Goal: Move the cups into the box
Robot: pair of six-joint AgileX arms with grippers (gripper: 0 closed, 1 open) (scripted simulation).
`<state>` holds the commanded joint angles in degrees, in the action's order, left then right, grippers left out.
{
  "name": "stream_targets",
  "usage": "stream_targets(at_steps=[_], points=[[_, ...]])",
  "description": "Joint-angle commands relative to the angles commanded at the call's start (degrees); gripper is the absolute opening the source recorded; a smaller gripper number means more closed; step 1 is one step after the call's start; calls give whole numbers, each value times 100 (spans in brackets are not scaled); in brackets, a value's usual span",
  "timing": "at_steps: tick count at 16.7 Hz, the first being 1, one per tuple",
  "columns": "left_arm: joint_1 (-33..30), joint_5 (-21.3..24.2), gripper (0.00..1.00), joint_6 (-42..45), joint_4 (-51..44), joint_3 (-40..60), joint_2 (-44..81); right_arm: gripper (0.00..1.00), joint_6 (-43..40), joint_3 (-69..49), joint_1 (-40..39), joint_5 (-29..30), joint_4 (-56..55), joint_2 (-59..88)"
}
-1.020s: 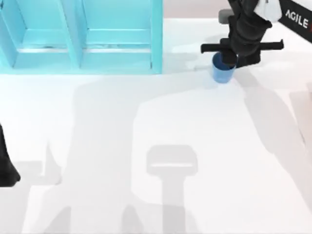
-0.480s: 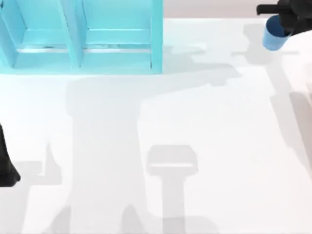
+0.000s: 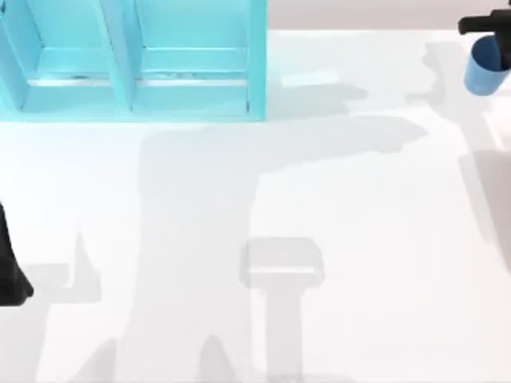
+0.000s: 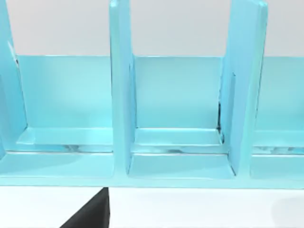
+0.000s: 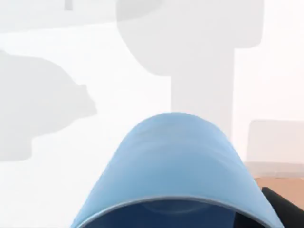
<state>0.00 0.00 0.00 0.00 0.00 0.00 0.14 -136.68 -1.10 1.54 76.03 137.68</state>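
One blue cup (image 3: 483, 70) hangs at the table's far right back corner, held under my right gripper (image 3: 489, 36), which is shut on it. In the right wrist view this cup (image 5: 175, 161) sits close below the camera, rim toward the lens, with a dark fingertip (image 5: 285, 209) beside it. The box (image 3: 255, 56) is a light teal case with upright dividers at the back left, well away from the cup. Its compartments (image 4: 175, 109) face the left wrist camera. My left arm (image 3: 9, 271) is parked at the table's left edge.
The white table (image 3: 319, 183) carries broad grey shadows of the arms and camera stand. A tan strip (image 5: 280, 183) shows past the table's edge in the right wrist view.
My right gripper has carried the blue cup to the right, away from the box's right wall toward the table's back right corner. The left arm has stayed still.
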Motion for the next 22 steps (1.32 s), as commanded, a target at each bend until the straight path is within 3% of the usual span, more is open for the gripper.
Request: stream_targets(at_steps=[6,10,17,22], points=[[0,0,100,0,0,0,0,0,-2053,2067,2135,-305,488,-1617],[0,0,100,0,0,0,0,0,-2975,3108,3210,-506,735,-2540],[0,0,100,0,0,0,0,0,-3137,3281,3365,-534,767,-2688],[0,0,100,0,0,0,0,0,-3069,3996,3280,-530,112,-2760]])
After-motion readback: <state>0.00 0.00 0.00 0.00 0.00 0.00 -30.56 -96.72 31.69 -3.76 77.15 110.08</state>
